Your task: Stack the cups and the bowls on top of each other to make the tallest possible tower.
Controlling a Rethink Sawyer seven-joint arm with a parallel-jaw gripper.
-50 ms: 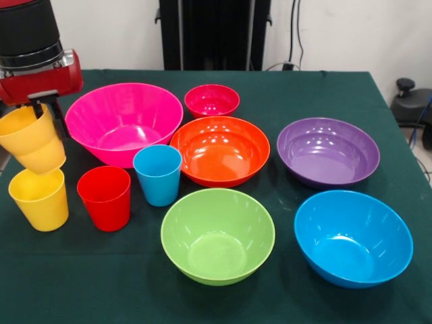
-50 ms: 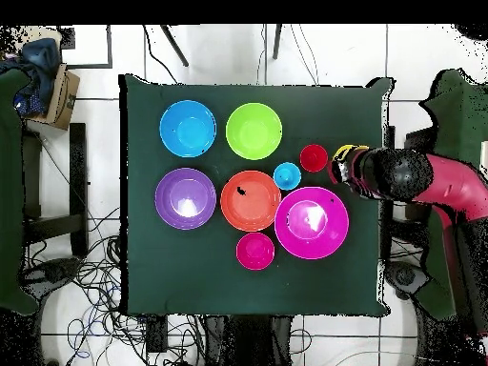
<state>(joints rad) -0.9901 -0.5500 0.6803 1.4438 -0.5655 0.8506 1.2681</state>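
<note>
Now the end effector [image 1: 42, 111], at the frame's left edge, grips a tilted yellow cup [image 1: 30, 138] above another yellow cup [image 1: 39, 198].

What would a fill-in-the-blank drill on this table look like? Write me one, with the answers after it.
1. The pincer holds a tilted ____ cup above another cup of the same colour.
2. The light blue cup stands between the red cup and the ____ bowl.
3. The smallest bowl is coloured ____.
4. The number of bowls on the table is ____.

Answers: yellow; orange; pink-red; six
</note>
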